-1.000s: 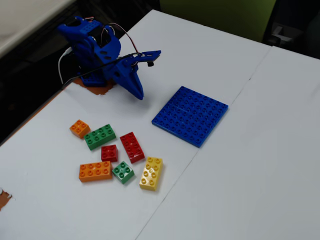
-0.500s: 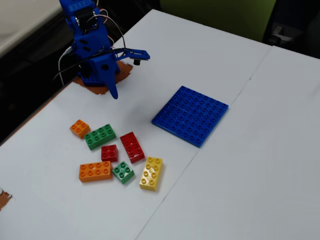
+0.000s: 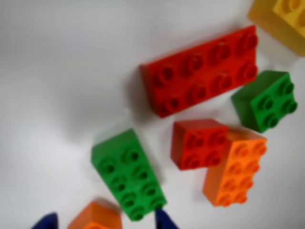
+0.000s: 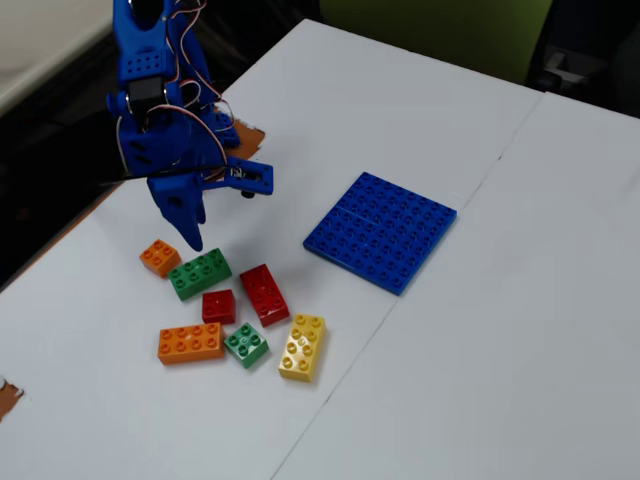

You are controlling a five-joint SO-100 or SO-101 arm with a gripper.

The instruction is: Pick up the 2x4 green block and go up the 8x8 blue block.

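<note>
Green 2x4 block (image 4: 200,273) lies flat, long axis running left-right in fixed view, fingers (image 4: 193,232) spread above it

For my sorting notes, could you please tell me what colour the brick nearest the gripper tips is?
Green; the long brick shows best in the wrist view.

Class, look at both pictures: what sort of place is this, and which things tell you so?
Probably a hobby or lab workbench indoors: a plain white table holds toy bricks such as the long green brick and a flat blue baseplate, with a small blue robot arm standing over them.
</note>
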